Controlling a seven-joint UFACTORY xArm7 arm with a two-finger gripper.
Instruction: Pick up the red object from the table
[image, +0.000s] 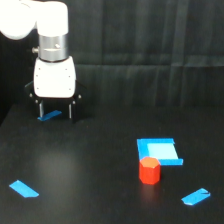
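Red-orange object, blue square piece, black table, white pincer

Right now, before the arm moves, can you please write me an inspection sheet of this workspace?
Surface: black table, matte, no spill seen.
Job's things: red object upright, just in front of the blue square piece, ungrasped.
Clutter: blue tape strips at the exterior view's lower left, lower right, and one behind the gripper.
Grippers: gripper at the exterior view's upper left, far from the red object, jaws open, holding nothing.
Cables: nothing seen.
Surroundings: dark backdrop.
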